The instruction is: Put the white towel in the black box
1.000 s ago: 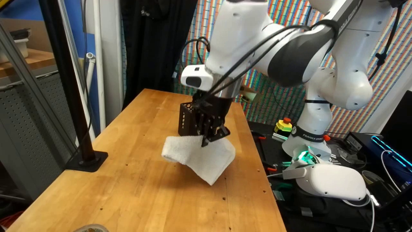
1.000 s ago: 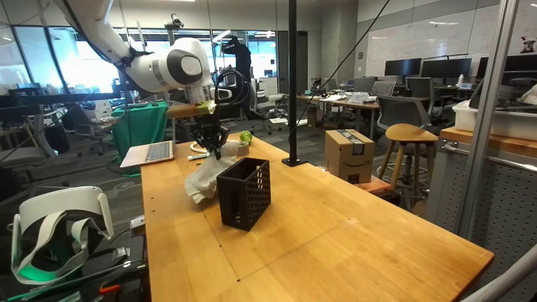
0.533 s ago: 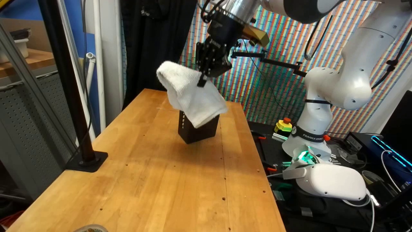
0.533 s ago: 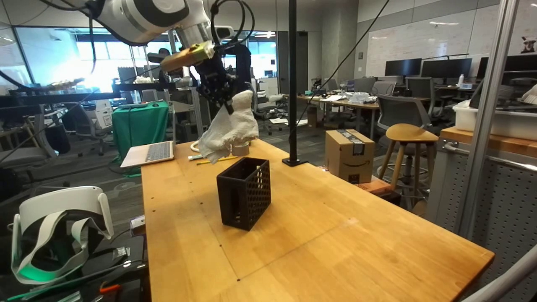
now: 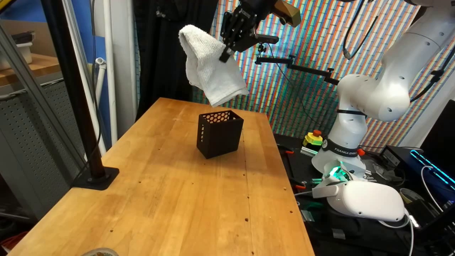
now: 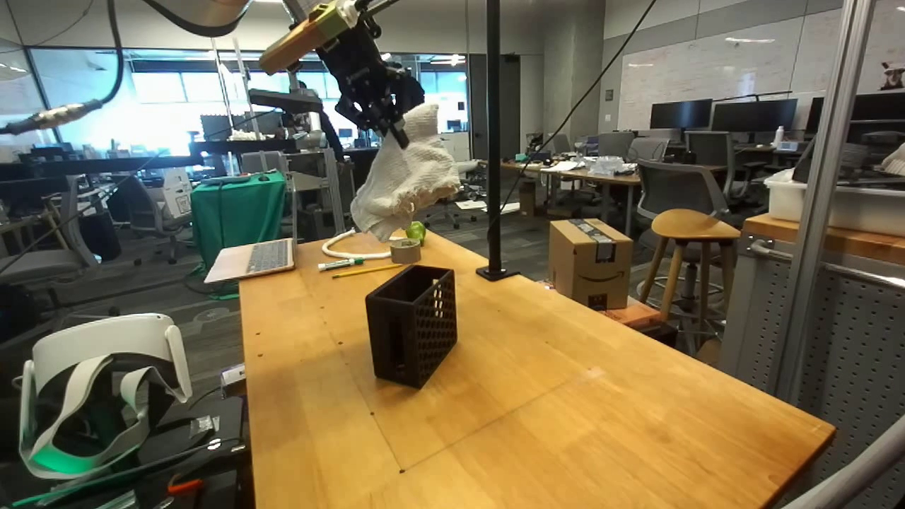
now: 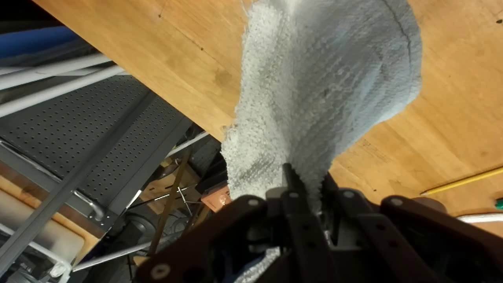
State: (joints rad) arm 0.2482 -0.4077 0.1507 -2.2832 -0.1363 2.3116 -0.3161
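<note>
Table [image 6: 565, 438]: long, light wood, with small dark holes in its top.
Robot arm [image 5: 389, 89]: white, its base beside the table; it runs out of the top of both exterior views.
Pole [image 6: 493, 141]: black, upright, its flat foot on the table close to a long edge.
Stool [image 6: 693, 225]: wooden, on the floor off to the side of the table.
Cardboard box [image 6: 590, 261]: near the stool, a dark strip across its top.
Headset [image 5: 369, 201]: white, among cables on a dark surface beside the table.
Laptop [image 6: 265, 258]: unfolded, at a far corner; whether all of it rests on the table I cannot tell.
White towel [image 5: 215, 71]: creased and doubled over, hanging in the air from the gripper [image 7: 308, 175]; it is outside the black box [image 5: 222, 140], apart from it and higher than its rim.
Black box: upright on the table, top uncovered, honeycomb holes in its sides.
Gripper: black, tilted; its jaws pinch a fold of the white towel between the fingertips, plain in the wrist view.
White cord [image 6: 357, 255]: curved, lying on the table.
Tape roll [image 6: 405, 251]: just beside the white cord.
Green ball [image 6: 416, 232]: just beyond the tape roll; fruit or toy, I cannot tell.
Pencil [image 6: 368, 271]: yellow, one end near the tape roll.
Marker [image 6: 341, 264]: white and green, between pencil and cord.
</note>
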